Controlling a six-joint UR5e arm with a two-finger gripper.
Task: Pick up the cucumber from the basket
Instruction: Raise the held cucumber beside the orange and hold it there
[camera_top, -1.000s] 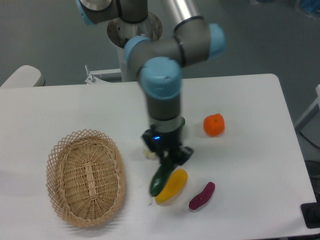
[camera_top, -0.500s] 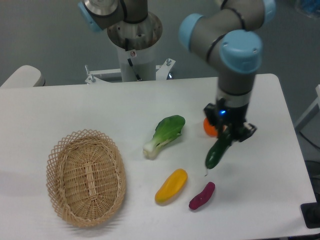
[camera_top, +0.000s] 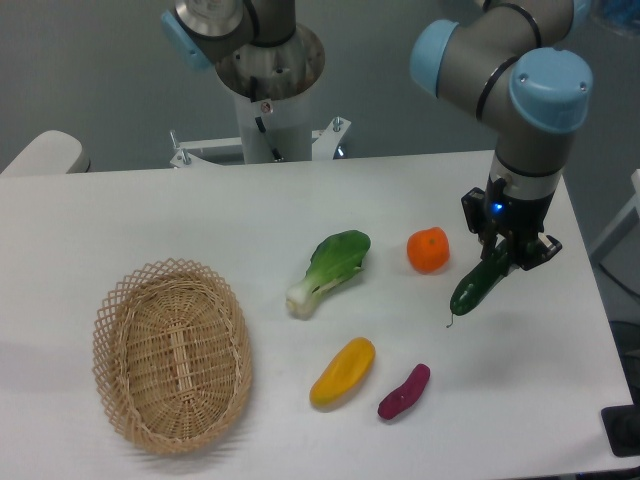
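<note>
The cucumber is slim, dark green and glossy. It hangs tilted from my gripper, which is shut on its upper end, well above the table at the right. The tan wicker basket sits at the front left, far from the gripper, with nothing in it.
An orange fruit lies just left of the gripper. A bok choy lies mid-table. A yellow vegetable and a purple one lie near the front. The table's right edge is close to the gripper.
My gripper has carried the cucumber from beside the yellow vegetable up and far to the right, past the orange fruit. The other things have not moved.
</note>
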